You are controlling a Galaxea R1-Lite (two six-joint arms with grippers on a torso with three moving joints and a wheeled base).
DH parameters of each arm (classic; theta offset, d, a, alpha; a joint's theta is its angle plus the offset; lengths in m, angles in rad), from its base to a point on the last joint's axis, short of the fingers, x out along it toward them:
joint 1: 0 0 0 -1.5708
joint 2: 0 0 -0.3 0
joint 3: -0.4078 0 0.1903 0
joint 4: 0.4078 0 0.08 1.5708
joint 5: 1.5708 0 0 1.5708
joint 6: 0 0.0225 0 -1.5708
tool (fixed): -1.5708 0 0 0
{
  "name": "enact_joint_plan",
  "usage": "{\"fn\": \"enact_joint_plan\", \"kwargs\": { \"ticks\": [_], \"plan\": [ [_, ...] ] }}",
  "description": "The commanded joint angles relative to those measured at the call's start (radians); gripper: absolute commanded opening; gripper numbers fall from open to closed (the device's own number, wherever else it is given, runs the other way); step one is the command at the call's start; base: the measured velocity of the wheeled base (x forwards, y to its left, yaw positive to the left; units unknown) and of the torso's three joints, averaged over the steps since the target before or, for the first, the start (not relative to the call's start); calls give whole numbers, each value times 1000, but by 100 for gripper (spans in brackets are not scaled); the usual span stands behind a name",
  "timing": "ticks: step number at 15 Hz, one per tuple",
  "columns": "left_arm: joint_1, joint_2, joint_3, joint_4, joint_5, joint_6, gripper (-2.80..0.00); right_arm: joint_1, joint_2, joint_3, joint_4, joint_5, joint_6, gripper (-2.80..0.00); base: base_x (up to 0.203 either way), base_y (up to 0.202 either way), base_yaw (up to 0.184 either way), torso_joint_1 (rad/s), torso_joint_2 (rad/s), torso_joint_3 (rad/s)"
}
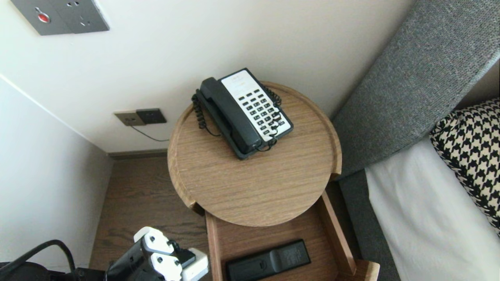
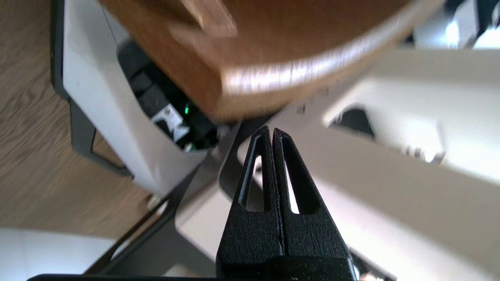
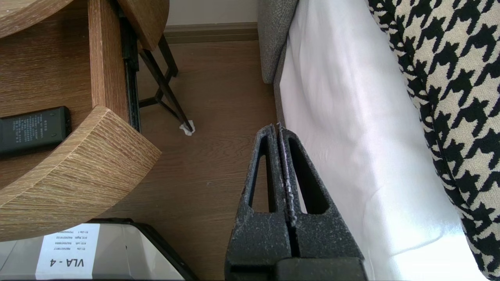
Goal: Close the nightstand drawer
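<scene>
A black remote control [image 1: 268, 260] lies in the open wooden drawer [image 1: 336, 238] under the round bedside table [image 1: 258, 183]; it also shows in the right wrist view as the remote control [image 3: 33, 130]. My left arm [image 1: 164, 259] is low at the near left, just left of the drawer. Its gripper [image 2: 272, 130] is shut and empty, pointing under the drawer's curved front [image 2: 250, 89]. My right gripper [image 3: 277, 128] is shut and empty, hanging over the floor between the drawer front [image 3: 78, 171] and the bed.
A black and white telephone [image 1: 244, 111] with a coiled cord sits at the back of the tabletop. A bed with a white sheet [image 1: 422, 218], a houndstooth pillow [image 1: 472, 156] and a grey headboard [image 1: 410, 82] stands to the right. Walls close in behind and on the left.
</scene>
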Motion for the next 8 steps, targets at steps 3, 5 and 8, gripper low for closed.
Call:
{"fn": "enact_joint_plan", "kwargs": {
  "ticks": [3,5,8],
  "plan": [
    [15,43,-14,-48,40,-23,-280,0,-3,0,1,0,-1,-280,0,0,0,0,0,0],
    [24,51,-17,-52,46,-24,-280,0,-3,0,1,-1,-1,-280,0,0,0,0,0,0],
    [41,59,-30,-64,76,-24,-280,0,-3,0,1,0,-1,-280,0,0,0,0,0,0]
  ]
}}
